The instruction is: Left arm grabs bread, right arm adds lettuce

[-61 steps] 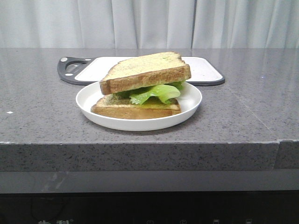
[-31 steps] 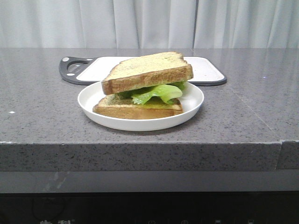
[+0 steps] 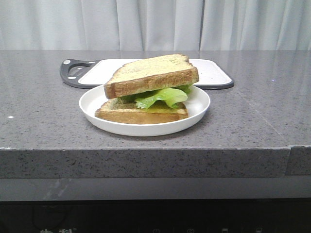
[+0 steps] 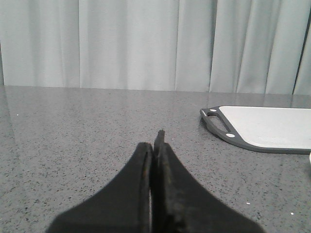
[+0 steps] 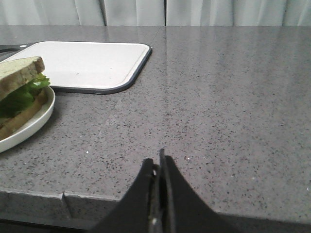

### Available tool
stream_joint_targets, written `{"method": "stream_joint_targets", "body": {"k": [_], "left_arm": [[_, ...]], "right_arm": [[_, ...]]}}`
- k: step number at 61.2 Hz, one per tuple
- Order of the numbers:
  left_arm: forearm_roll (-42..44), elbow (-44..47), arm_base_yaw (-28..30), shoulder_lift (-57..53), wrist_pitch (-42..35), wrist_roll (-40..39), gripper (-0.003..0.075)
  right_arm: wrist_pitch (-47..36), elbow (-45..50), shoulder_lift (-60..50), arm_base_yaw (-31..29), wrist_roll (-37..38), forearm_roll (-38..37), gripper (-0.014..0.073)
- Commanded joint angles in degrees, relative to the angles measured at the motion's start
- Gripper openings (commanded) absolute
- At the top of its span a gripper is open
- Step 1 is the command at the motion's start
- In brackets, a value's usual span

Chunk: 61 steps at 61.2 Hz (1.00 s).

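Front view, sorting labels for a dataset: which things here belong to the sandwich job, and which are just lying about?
Part of the job:
thick toast slice with golden-brown crust, on top
ruffled light-green lettuce leaf, under it
left gripper, shut
right gripper, shut

Lying about:
white cutting board with dark rim
round white plate
thinner bottom toast slice

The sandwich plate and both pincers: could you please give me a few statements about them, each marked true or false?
1. The lettuce lies between two bread slices. True.
2. The left pincer holds the bread. False: it is shut on nothing, away from the plate.
3. The plate stands on the cutting board. False: it stands on the counter, in front of the board.
4. The right pincer is shut and empty. True.
5. The top slice sits tilted. True.
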Motion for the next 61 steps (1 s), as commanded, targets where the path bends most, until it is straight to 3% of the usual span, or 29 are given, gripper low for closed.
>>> {"method": "stream_joint_targets", "body": {"k": [1, 8, 46, 61], "left_arm": [[-0.5, 0.2, 0.0, -1.1, -4.7, -0.1, -0.002], [-0.5, 0.2, 0.0, -1.1, -4.7, -0.1, -0.002], [-0.5, 0.2, 0.0, -1.0, -4.8, -0.1, -0.002], [-0.5, 0.2, 0.0, -1.0, -4.8, -0.1, -0.002]], "right_arm": [[-9.2, 2.1, -1.5, -0.3, -0.6, 0.4, -0.0067], [-14.4, 7.0, -4.2, -0.1, -0.6, 0.1, -0.0067], [-14.6, 6.8, -4.2, -1.0, -0.6, 0.1, -0.0067], [-17.5, 6.8, -4.3, -1.0, 10.2, -8.6, -0.0067]]}}
